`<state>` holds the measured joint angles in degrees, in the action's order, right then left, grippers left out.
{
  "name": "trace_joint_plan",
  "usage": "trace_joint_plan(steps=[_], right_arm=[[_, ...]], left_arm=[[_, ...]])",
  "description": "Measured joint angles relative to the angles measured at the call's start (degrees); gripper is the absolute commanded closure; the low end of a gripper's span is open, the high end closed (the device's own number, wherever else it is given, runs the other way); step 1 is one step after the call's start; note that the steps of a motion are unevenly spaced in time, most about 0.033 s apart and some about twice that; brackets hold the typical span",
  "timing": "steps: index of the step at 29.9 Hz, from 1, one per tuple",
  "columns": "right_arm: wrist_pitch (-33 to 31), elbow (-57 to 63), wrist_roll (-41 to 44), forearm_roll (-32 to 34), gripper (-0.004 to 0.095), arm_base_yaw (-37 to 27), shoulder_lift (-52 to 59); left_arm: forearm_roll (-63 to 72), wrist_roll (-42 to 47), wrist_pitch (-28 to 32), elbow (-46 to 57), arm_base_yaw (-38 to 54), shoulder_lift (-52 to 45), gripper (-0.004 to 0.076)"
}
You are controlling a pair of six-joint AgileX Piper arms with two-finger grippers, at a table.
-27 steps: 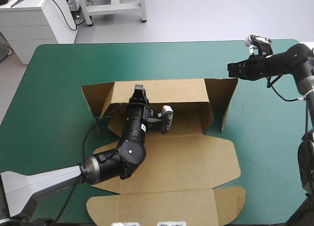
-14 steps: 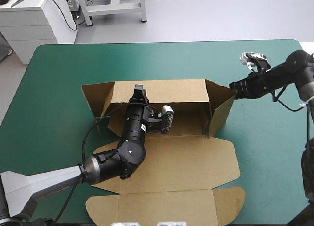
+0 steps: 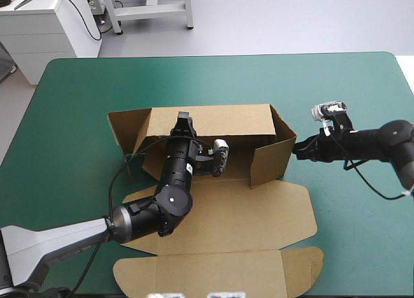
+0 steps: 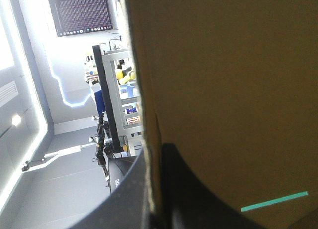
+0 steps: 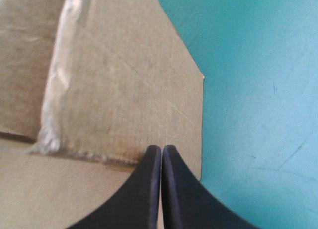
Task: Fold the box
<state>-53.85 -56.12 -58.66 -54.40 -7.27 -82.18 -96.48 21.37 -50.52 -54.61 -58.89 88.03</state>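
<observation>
The teal-green table cover (image 3: 77, 104) is filling the scene, and the box (image 3: 259, 214), a cut sheet of brown board, is lying at its middle with the lid flat toward the near edge. On the left, an end flap (image 3: 126, 127) is leaning outward. The left gripper (image 3: 184, 120) is reaching over the tray floor and pinching the top of the raised back wall (image 3: 226, 120), its black fingers (image 4: 189, 199) all but closed on the board. Further right, the side wall (image 3: 268, 159) is standing, angled inward. The right gripper (image 3: 299, 149) is lying low over the cover, fingers pressed together into one point, tip touching that wall's outer face
</observation>
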Motion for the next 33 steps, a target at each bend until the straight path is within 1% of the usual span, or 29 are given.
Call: trace_joint_plan(steps=[2,5,6,8,10,12,14,16,17,18,23,26,28,30,33], right_arm=[[3.52,4.89,-8.92,-5.09,0.0910,0.00,2.97],[7.19,10.00,-19.12,-10.81,0.0899,0.00,6.48],[8.04,10.93,-21.67,-11.85,0.0883,0.00,7.27],[8.94,12.16,-25.01,-13.02,0.0814,0.00,7.98],[8.95,12.48,-27.11,-13.47,0.0693,0.00,7.98],[8.20,12.60,-29.82,-13.71,0.0540,0.00,7.98],[7.79,12.60,-31.89,-13.89,0.0349,0.00,7.98],[7.54,12.60,-33.90,-14.33,0.0199,0.00,7.98],[7.54,12.60,-34.91,-14.79,0.0142,0.00,7.98],[7.71,12.60,-35.95,-15.32,0.0107,0.00,7.98],[7.32,12.60,-39.65,-18.40,0.0096,0.00,7.98],[5.31,12.60,-39.38,-18.56,0.0100,0.62,7.98],[6.05,12.60,-37.61,-18.55,0.0127,2.26,7.98],[9.06,12.60,-34.47,-17.31,0.0157,5.31,7.98],[16.61,12.63,-28.72,-13.56,0.0203,11.03,7.98]], left_arm=[[0.00,0.00,0.00,0.00,0.00,0.00,0.0731],[0.00,0.00,0.00,0.00,0.00,0.00,0.0731],[0.00,0.00,0.00,0.00,0.00,0.00,0.0731],[0.00,0.00,0.00,0.00,0.00,0.00,0.0731],[0.00,0.00,0.00,0.00,0.00,0.00,0.0731],[0.00,0.00,-0.05,0.00,0.00,0.00,0.0731],[0.00,0.00,-0.05,0.00,0.00,0.00,0.0731],[0.00,0.00,-0.02,0.00,0.00,0.00,0.0731],[0.00,0.00,-0.02,0.00,0.00,0.00,0.0731],[0.00,0.00,-0.02,0.00,0.00,0.00,0.0731],[0.00,0.00,-0.02,0.00,0.00,0.00,0.0731],[0.00,0.00,0.06,0.00,0.00,0.00,0.0731],[0.00,0.06,0.12,0.00,0.00,0.00,0.0731],[0.00,0.20,0.12,0.00,0.00,0.00,0.0731],[0.03,0.20,0.12,0.00,0.00,0.00,0.0731]])
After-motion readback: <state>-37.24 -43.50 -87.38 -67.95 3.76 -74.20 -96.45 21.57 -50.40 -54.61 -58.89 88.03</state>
